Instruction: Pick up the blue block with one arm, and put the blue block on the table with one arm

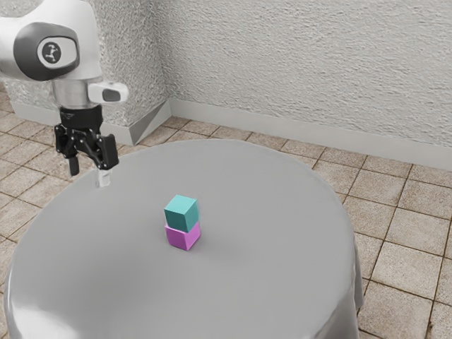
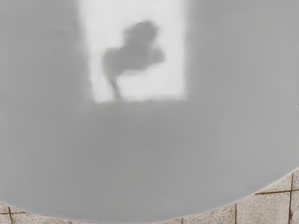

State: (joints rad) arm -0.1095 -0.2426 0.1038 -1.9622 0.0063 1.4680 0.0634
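My gripper (image 1: 89, 172) hangs over the table's far left edge in the exterior view, its two fingers apart with nothing between them. Well away from it, near the middle of the grey round table (image 1: 268, 275), a teal-blue block (image 1: 181, 213) rests on top of a purple block (image 1: 183, 236). The two blocks form a small upright stack, the upper one covering most of the lower one's top. In the wrist view, the tabletop (image 2: 140, 158) lies beneath my hand.
A bright reflection with a dark arm-like shape (image 2: 135, 51) shows on the tabletop in the wrist view. Tiled floor (image 1: 402, 268) surrounds the table, and a textured pale wall (image 1: 304, 63) stands behind it.
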